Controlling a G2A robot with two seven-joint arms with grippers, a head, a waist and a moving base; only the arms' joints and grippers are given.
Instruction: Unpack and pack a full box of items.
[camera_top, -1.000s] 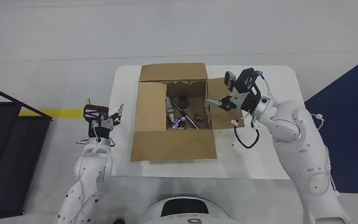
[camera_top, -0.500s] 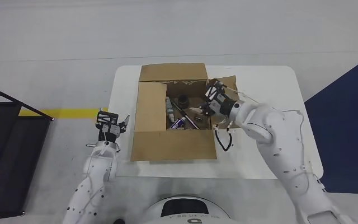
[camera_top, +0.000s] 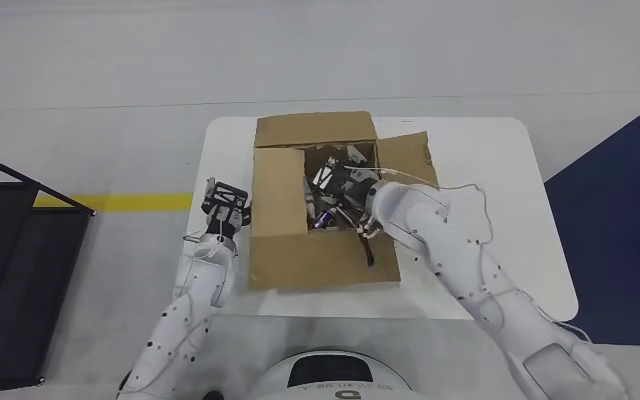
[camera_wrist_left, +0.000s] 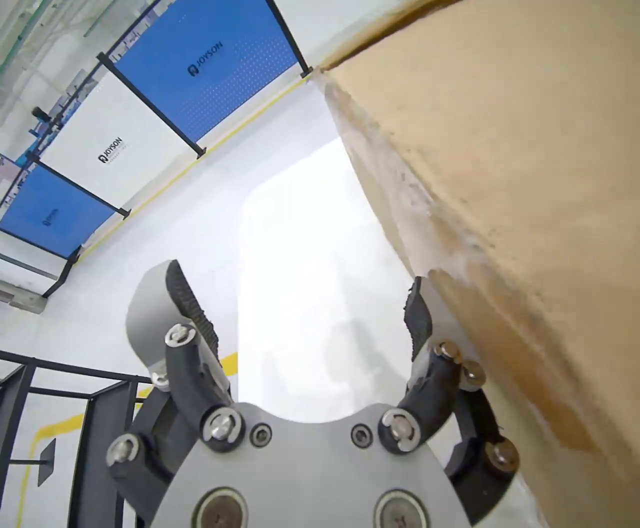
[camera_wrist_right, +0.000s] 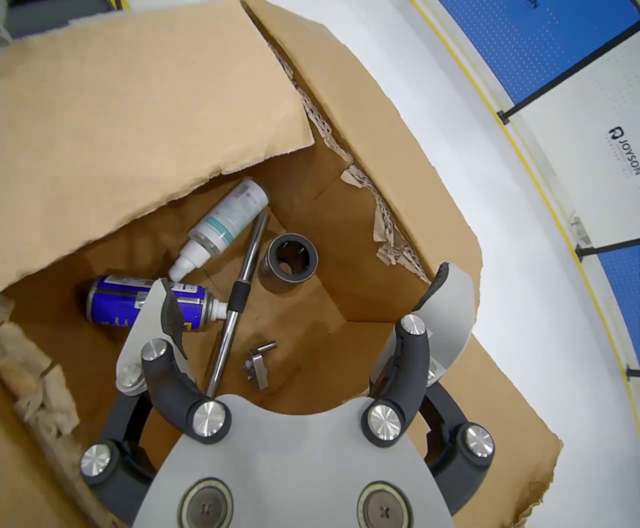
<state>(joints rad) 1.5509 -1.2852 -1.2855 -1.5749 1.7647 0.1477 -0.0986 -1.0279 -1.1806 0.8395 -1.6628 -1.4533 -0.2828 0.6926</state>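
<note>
The cardboard box (camera_top: 320, 258) sits on the white table (camera_top: 480, 150), its flaps folded out at 12 and 6 o'clock, the 9 o'clock flap folded in over the opening and the 3 o'clock flap standing partly up. The left pincer (camera_top: 227, 197) hangs just outside the box at its 9 o'clock side, over the table's edge. In the left wrist view this pincer (camera_wrist_left: 295, 285) has its fingers spread wide with nothing between them. One finger (camera_wrist_left: 417, 320) lies right along the cardboard (camera_wrist_left: 500, 200), though I cannot tell whether it actually touches. The right pincer (camera_top: 343, 188) is down in the box's opening, its arm crossing the rim from about 4 o'clock. From its own wrist camera the right pincer (camera_wrist_right: 305, 285) is likewise wide apart and holds nothing, poised above the box floor. Below it lie the items: a white dropper bottle (camera_wrist_right: 225, 220) whose nozzle meets a blue spray can (camera_wrist_right: 125, 300) lying on its side, and a thin metal rod (camera_wrist_right: 240, 295) running beside both. A short black sleeve (camera_wrist_right: 290, 257) lies just beside the rod and a small metal bracket (camera_wrist_right: 259, 362) near the rod's other end. One finger pad (camera_wrist_right: 170, 312) overlaps the spray can in that view, but whether it touches the can cannot be told.
</note>
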